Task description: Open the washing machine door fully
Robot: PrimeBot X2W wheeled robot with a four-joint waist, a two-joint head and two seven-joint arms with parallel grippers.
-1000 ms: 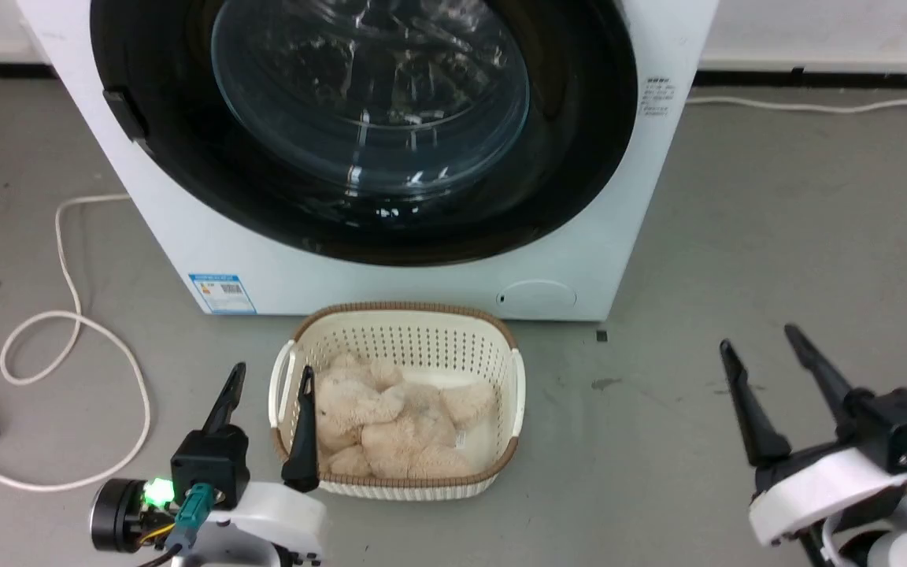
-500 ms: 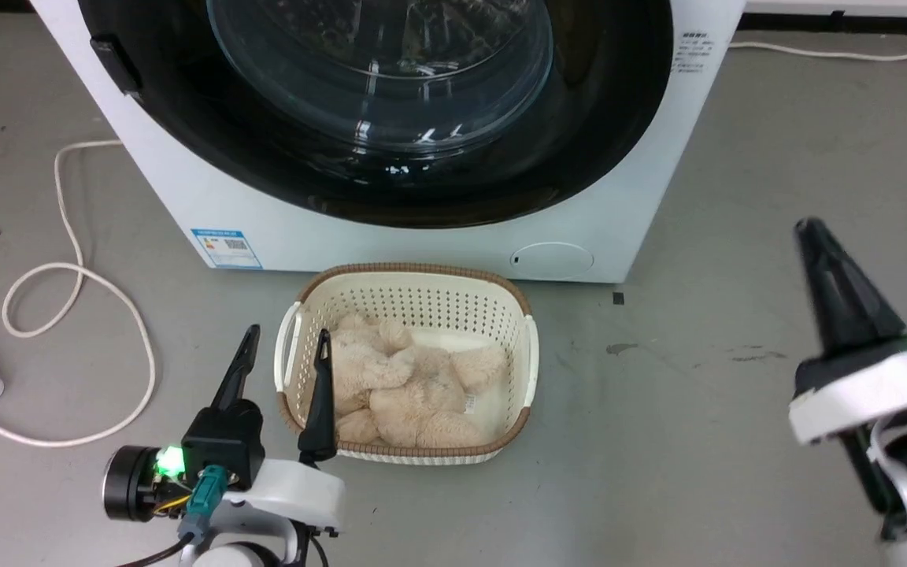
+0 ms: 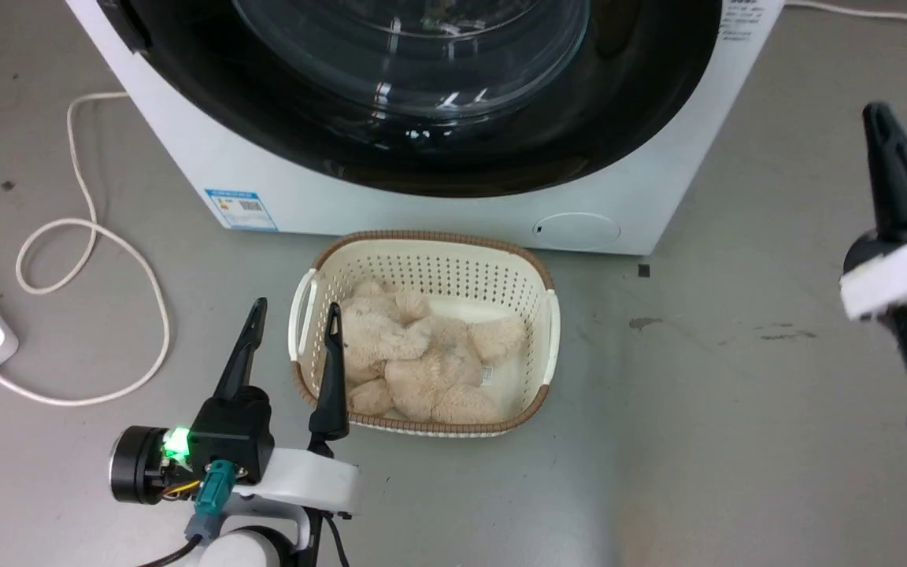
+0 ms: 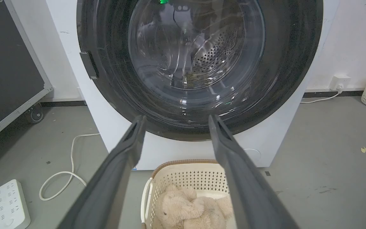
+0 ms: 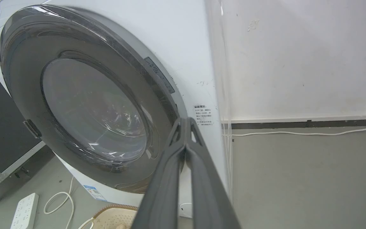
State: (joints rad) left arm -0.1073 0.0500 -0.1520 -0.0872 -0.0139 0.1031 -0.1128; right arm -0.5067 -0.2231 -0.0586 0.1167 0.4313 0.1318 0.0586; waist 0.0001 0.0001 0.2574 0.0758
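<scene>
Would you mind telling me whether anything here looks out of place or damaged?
Nothing looks damaged or spilled. Only a white cable loops loose on the floor left of the washing machine.

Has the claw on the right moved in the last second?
Yes. The right gripper rose up the head view: its tips sat below the bottom right corner of the washing machine, and are now well above it, fingers closed together.

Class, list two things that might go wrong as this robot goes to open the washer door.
The right gripper is shut; its tip may slide off the glossy washing machine door. The left gripper hovers by the basket and might knock it.
</scene>
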